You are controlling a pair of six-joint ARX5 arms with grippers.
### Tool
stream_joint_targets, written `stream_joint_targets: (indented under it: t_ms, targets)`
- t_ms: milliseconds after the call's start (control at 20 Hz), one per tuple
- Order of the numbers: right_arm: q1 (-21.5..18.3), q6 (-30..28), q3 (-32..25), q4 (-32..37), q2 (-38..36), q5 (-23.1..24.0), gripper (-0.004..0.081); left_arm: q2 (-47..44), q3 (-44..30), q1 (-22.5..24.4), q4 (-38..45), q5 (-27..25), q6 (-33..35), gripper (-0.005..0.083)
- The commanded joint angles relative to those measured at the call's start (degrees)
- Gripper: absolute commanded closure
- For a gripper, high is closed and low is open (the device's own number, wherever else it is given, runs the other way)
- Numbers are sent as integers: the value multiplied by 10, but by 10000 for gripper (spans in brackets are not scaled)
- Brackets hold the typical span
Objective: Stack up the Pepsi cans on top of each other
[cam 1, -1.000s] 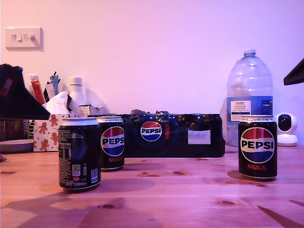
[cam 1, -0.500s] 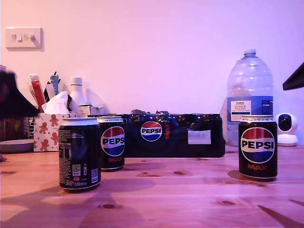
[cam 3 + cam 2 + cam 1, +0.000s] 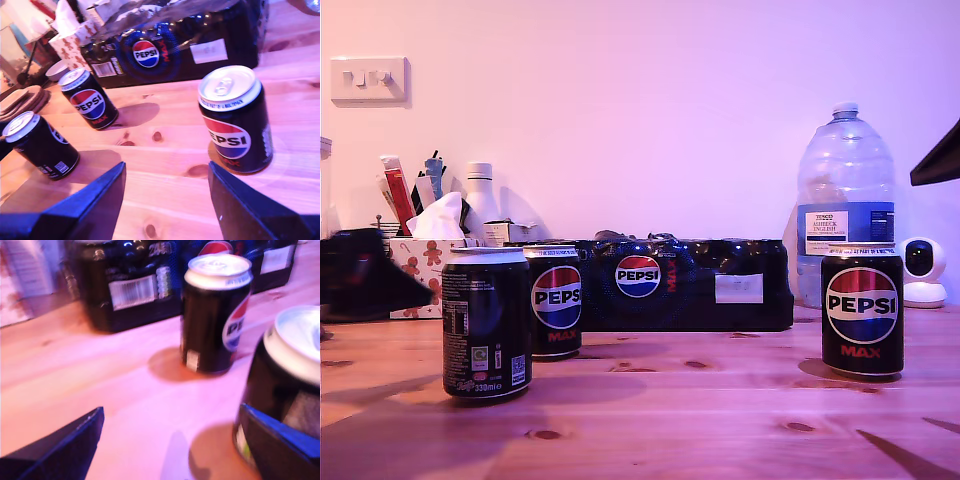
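Three black Pepsi cans stand upright and apart on the wooden table [image 3: 680,410]. One can [image 3: 487,322] is nearest at the exterior view's left, a second can [image 3: 555,300] is just behind it, and a third can [image 3: 861,310] stands alone at the exterior view's right. My first gripper [image 3: 170,440] is open, low at the exterior view's left edge [image 3: 365,275]; one finger [image 3: 280,445] is close beside the nearest can [image 3: 295,385]. My second gripper [image 3: 167,200] is open, above and short of the third can [image 3: 235,120], and shows as a dark tip [image 3: 940,160].
A black shrink-wrapped Pepsi multipack [image 3: 680,285] lies behind the cans. A big clear water bottle [image 3: 845,200] and a small white camera [image 3: 923,270] stand at the back on the exterior view's right. A tissue box [image 3: 425,275] and a white bottle [image 3: 480,195] stand at the back left.
My first gripper has dropped lower at the exterior view's left edge, down to the level of the cans. The second gripper has barely shifted. The cans have not moved.
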Motion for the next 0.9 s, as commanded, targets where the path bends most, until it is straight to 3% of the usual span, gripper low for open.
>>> stream_joint_targets:
  t_ms: [0,250,850]
  targets:
    - [2,-1,-4,4,3,0,307,28,21,0,9,21,-5,-9]
    - [2,-1,-4,4,3,7,307,81,53,-25,9,54,-5,-9]
    - [2,-1,-4,4,3,16,307,82,53,-165,-7,38,-38,-9]
